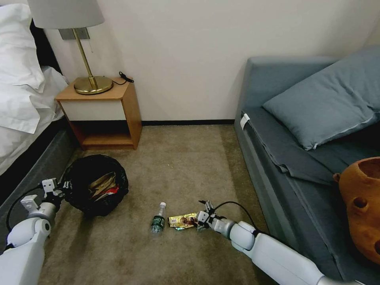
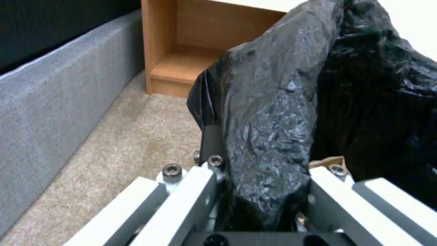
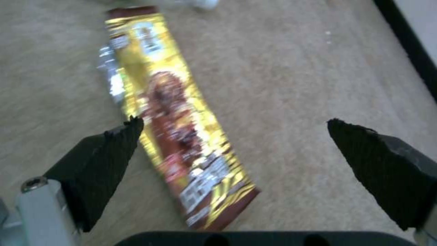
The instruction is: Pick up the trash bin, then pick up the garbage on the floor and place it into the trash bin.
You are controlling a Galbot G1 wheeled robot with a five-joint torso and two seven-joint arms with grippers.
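L gripper [image 1: 59, 189] clamps trash bin [image 1: 95, 184] rim — keeps it near for drops. R gripper [image 3: 237, 136], fingers apart, straddles wrapper [image 3: 168, 112] on carpet [image 1: 178, 158] — bottle [image 1: 158, 219] just beside.

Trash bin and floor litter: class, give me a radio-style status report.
Left gripper shut on trash bin rim. Right gripper open over gold wrapper on carpet. Bottle lies beside wrapper. Nothing in the way.

Open carpet [image 1: 182, 158] between bed base [image 1: 35, 166] and sofa [image 1: 277, 166]; nightstand [image 1: 105, 114] blocks far left corner. Trash bin [image 1: 95, 184] crowds bed side. Bottle [image 1: 158, 219] just beside wrapper [image 1: 182, 220]; carpet around wrapper [image 3: 177, 130] bare, right gripper [image 3: 232, 136] straddling it, fingers spread.
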